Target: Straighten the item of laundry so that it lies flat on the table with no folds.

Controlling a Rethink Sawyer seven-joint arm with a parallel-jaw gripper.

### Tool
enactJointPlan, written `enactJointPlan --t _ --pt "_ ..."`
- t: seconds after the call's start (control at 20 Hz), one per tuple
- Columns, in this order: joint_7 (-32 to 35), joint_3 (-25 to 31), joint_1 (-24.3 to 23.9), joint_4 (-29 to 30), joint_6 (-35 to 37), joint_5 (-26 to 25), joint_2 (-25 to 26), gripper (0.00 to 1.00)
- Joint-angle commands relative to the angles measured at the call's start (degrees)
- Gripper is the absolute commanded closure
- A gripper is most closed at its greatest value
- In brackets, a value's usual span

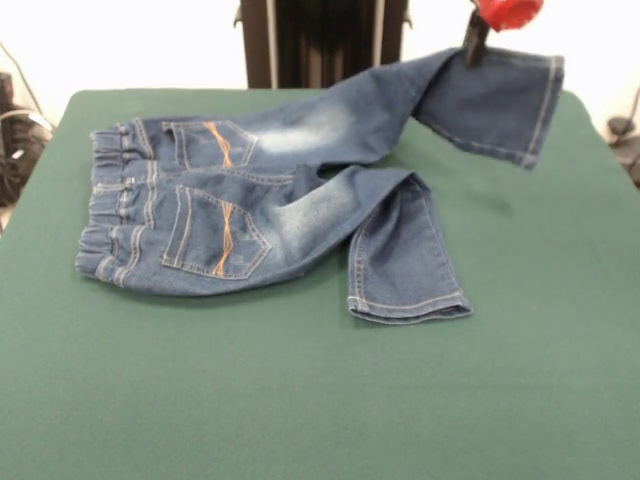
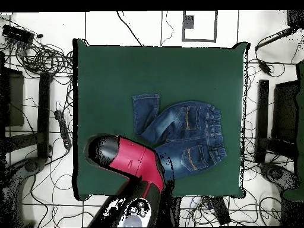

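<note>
The jeans (image 1: 250,215) lay back-side up near the middle of the surface (image 1: 300,400), waistband toward one side edge and legs running toward the opposite one. The seat and pockets were spread fairly flat. The leg nearer the camera's edge bent sharply at the knee, its lower half doubled back so the hem pointed at that edge; that fold looked like the main thing left to undo. The other leg stretched toward the far corner, and its lower part was raised off the cloth, hanging as a flap with the hem drooping.

That lift was explained by the gripper (image 1: 474,45): in the front view its dark fingers (image 1: 473,42) came down from a red part at the top and met the upper edge of the raised leg, apparently pinched shut on the denim. It was probably holding the leg up in order to pull it out straight, away from the waistband. In the overhead view the red and black arm (image 2: 133,163) covered that leg, so the hold could not be checked there.

The rest of the green surface around the jeans was bare.
</note>
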Motion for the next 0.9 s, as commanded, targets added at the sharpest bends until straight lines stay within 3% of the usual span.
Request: enactJointPlan --t 0.05,0.55,0.9 --pt "8.4 12.1 1.2 4.7 -9.3 4.5 6.4 1.00" --pt "11.8 17.0 3.1 6.7 -22.0 6.8 11.8 1.00" --pt "11.7 19.5 3.5 13.8 -27.1 6.7 8.4 1.00"
